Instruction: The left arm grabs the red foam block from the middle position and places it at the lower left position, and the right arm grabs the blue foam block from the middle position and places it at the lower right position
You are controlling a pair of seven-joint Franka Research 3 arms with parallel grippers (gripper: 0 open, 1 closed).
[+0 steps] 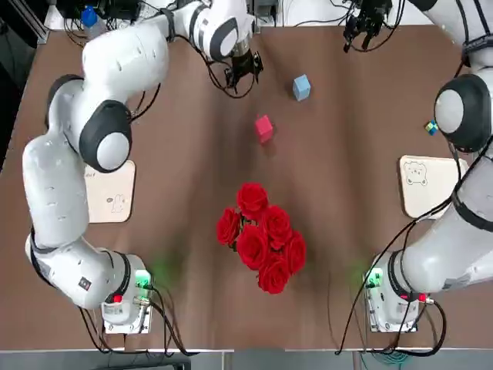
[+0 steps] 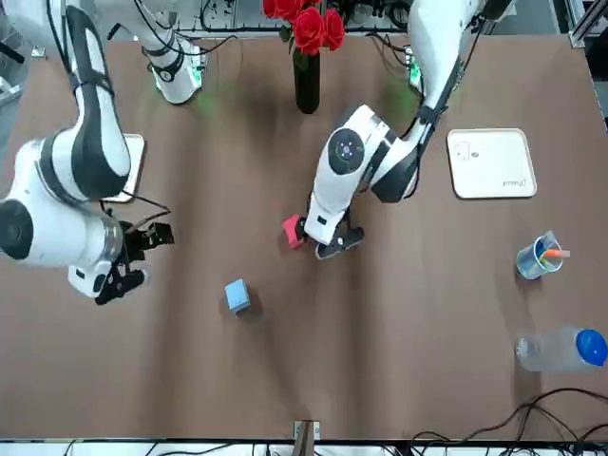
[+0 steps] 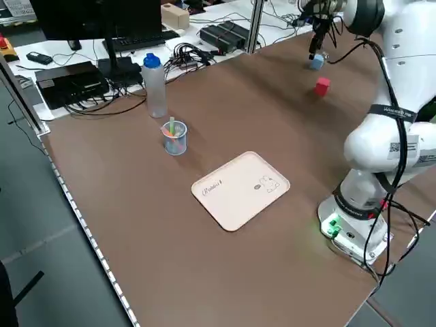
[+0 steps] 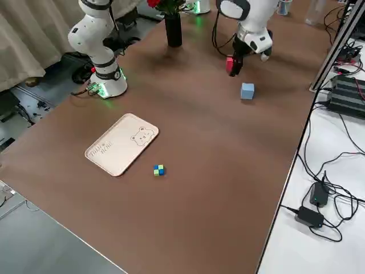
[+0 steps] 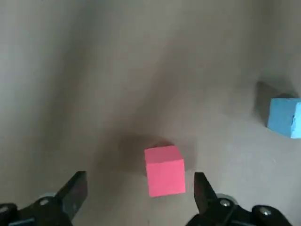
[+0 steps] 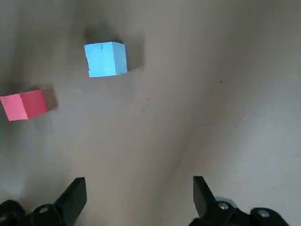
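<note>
Red foam block [image 1: 264, 128] sits on the brown tabletop [image 1: 192, 231] in the middle of the far half, with the blue foam block [image 1: 301, 87] a little farther off and to the right of it, the two apart. Both are small cubes with flat matte faces and crisp edges. Being foam, they should be very light and a bit springy: a gentle squeeze on two opposite flat faces ought to hold, while a hard clamp would likely dent them and a glancing touch could push them along the smooth tabletop. Square-on contact at mid-height looks like the safest hold.

The left pincer [image 5: 138, 193] hangs above the tabletop just to the left of the red block, its dark fingers spread wide and empty; in its wrist view the cube lies between the two fingertips but lower down, untouched. The right pincer [image 6: 138, 193] is at the far right of the tabletop, also wide open and holding nothing, with the blue cube well ahead of it.

Nearer the robot, a vase of red roses [image 1: 260, 235] stands in the centre. A pale rounded tray [image 1: 112, 193] lies near left and a matching tray [image 1: 427, 183] near right, the latter printed with a bear face. A tiny multicoloured cube [image 1: 431, 127] rests beyond the right tray.
</note>
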